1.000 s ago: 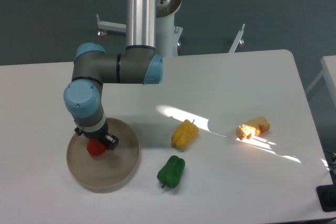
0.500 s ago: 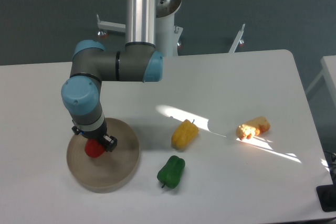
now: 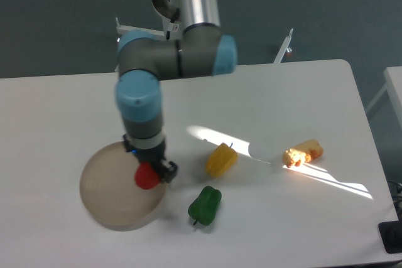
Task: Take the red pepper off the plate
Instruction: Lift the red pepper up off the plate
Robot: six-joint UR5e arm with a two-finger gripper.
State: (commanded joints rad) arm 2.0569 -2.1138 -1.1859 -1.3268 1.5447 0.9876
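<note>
The red pepper point(image 3: 146, 177) is held in my gripper point(image 3: 151, 171), which is shut on it and reaches down from the arm's blue-capped wrist. The pepper hangs over the right edge of the round beige plate point(image 3: 110, 189), which lies at the table's front left. Most of the gripper's fingers are hidden behind the wrist and the pepper.
A yellow pepper point(image 3: 220, 160) lies right of the plate, and a green pepper point(image 3: 205, 204) lies in front of it, close to the plate's right rim. A small orange-yellow object point(image 3: 303, 152) sits in a sunlit patch further right.
The arm has swung to the right with the red pepper in its gripper, carrying it from the plate's left-centre to the plate's right edge.
</note>
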